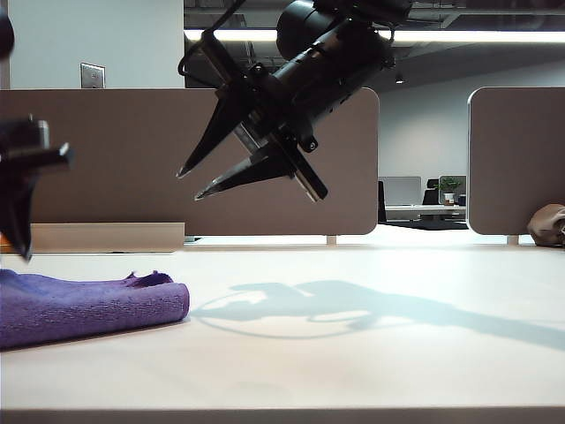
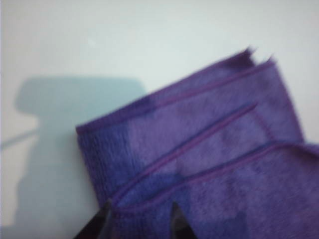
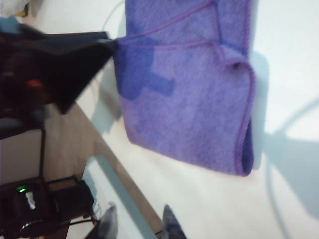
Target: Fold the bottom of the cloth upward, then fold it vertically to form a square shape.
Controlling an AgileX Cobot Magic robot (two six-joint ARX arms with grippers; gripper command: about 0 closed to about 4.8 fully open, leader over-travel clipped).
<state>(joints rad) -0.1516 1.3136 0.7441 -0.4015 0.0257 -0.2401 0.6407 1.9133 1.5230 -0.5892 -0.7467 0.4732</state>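
The purple cloth [image 1: 88,305] lies folded in layers on the white table [image 1: 353,353], at the left. Its darker stitched edges show stacked in the left wrist view on the cloth [image 2: 209,149]. My left gripper [image 2: 140,221] hangs open just over one corner of the cloth, with fabric showing beneath and between its fingers [image 2: 102,219]. In the exterior view this left gripper [image 1: 18,231] is cut off by the frame's left edge. My right gripper [image 1: 192,184] is raised high over the middle of the table, open and holding nothing. The right wrist view shows the right gripper [image 3: 138,226] away from the cloth [image 3: 189,89].
Grey partition panels [image 1: 115,159] stand behind the table's far edge. A brown object [image 1: 549,225] sits at the far right. The right arm's shadow [image 1: 353,305] falls on the table beside the cloth. Dark equipment [image 3: 45,204] shows beyond the table edge.
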